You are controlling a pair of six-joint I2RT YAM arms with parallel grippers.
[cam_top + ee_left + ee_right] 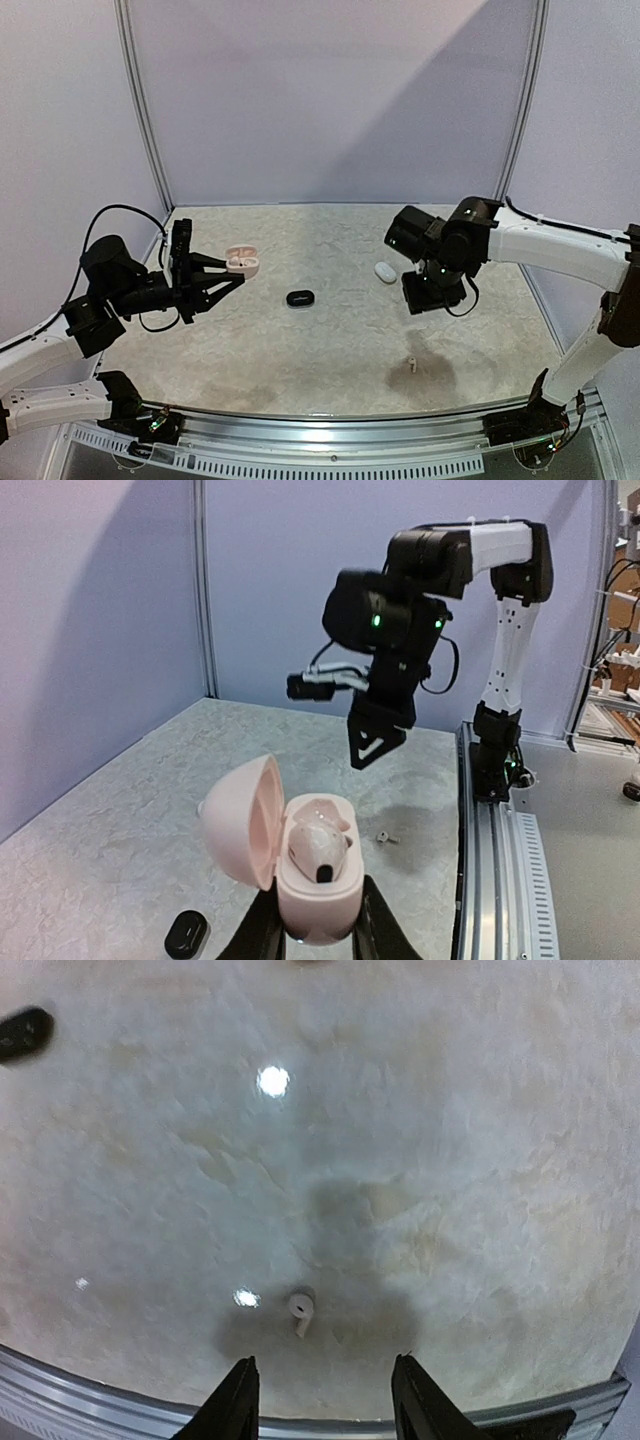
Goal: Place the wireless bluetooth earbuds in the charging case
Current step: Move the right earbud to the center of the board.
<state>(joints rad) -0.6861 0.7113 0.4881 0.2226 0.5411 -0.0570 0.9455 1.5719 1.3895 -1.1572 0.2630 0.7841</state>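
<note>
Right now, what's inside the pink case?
One pale bud sits in the open case, held by the left gripper. The well under it is covered; whether the second slot is filled, I cannot tell.

Softly and evenly lit from above, with a lavender cast throughout. Across the wall [330, 100], a broad diagonal shadow. On the table [300, 350], a dim blotch around a second, loose bud [410, 365]. In the right wrist view, three white glare spots [272, 1081], everything soft and slightly blurred.
</note>
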